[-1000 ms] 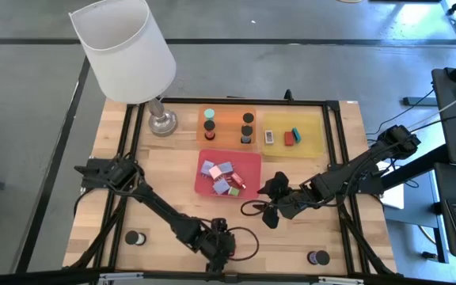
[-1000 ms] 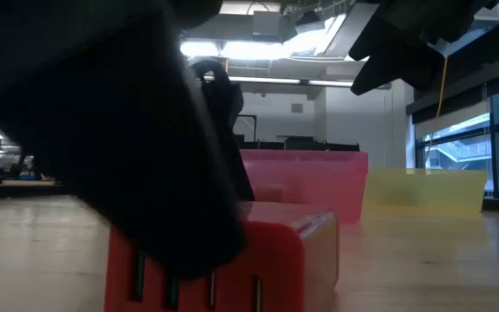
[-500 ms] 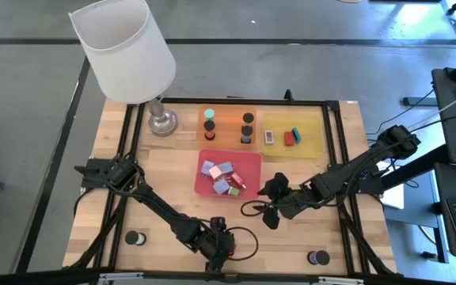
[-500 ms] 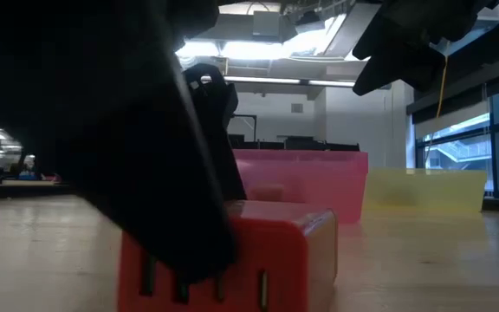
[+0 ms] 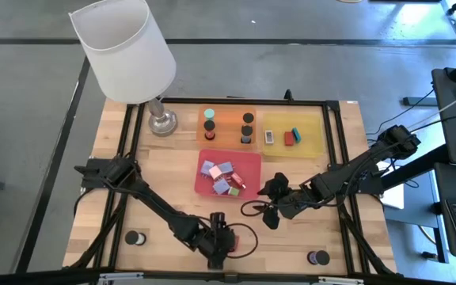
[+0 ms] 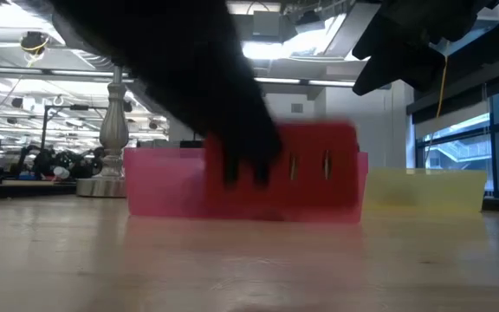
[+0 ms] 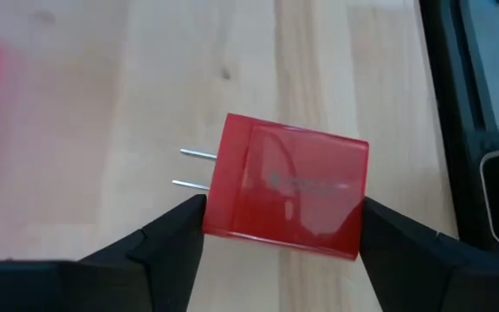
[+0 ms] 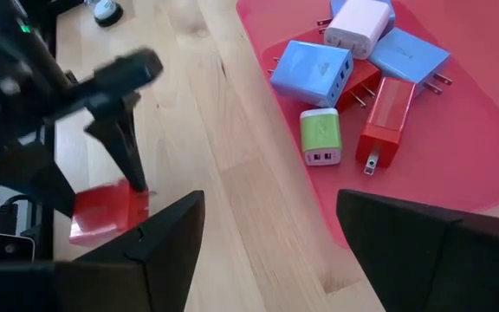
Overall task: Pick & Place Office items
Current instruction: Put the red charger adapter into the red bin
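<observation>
A red plug-in charger block with two metal prongs hangs just above the wood near the table's near edge, and my left gripper is shut on it. The low view shows the block off the table, in front of the red tray. My right gripper hovers open beside that tray's right side, nothing between its fingers. Several blue, white, green and red blocks lie in the tray. My left gripper pinches the red block by two opposite narrow sides between its two fingers. The fingers come from above, pointing down. The block is lifted clear of the table, lying flat with its prongs sticking out sideways.
At the far edge stand an orange tray with black cylinders, a yellow tray with small flat pieces, and a white-shaded lamp. Loose black cylinders stand near the front left and front right.
My left gripper has shut on the red block, which stood on the table a second ago, and has lifted it clear of the wood. My right gripper has kept still.
</observation>
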Controlling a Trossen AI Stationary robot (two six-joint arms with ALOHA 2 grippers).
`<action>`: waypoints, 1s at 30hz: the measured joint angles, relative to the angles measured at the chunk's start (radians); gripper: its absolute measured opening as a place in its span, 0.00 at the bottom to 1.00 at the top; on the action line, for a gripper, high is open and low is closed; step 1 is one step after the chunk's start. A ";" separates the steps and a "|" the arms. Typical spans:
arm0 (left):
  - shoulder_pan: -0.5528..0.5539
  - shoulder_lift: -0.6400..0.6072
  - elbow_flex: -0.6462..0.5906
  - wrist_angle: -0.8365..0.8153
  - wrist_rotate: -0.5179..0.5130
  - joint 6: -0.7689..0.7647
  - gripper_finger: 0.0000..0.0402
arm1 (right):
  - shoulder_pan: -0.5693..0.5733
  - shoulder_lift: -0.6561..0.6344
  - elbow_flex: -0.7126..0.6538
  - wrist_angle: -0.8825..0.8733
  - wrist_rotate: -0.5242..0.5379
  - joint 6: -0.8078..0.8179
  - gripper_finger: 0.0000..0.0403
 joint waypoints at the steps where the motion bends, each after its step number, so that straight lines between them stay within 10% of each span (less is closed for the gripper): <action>1: 0.002 -0.010 0.000 -0.007 -0.012 -0.002 0.66 | 0.000 0.000 0.000 0.000 0.000 0.000 0.66; 19: 0.219 -0.298 0.000 -0.377 -0.272 -0.325 0.66 | 0.000 0.000 0.000 0.005 0.000 0.000 0.66; 30: 0.418 -0.263 0.000 -0.437 -0.119 -0.415 0.66 | 0.000 0.000 0.000 0.008 0.000 0.000 0.66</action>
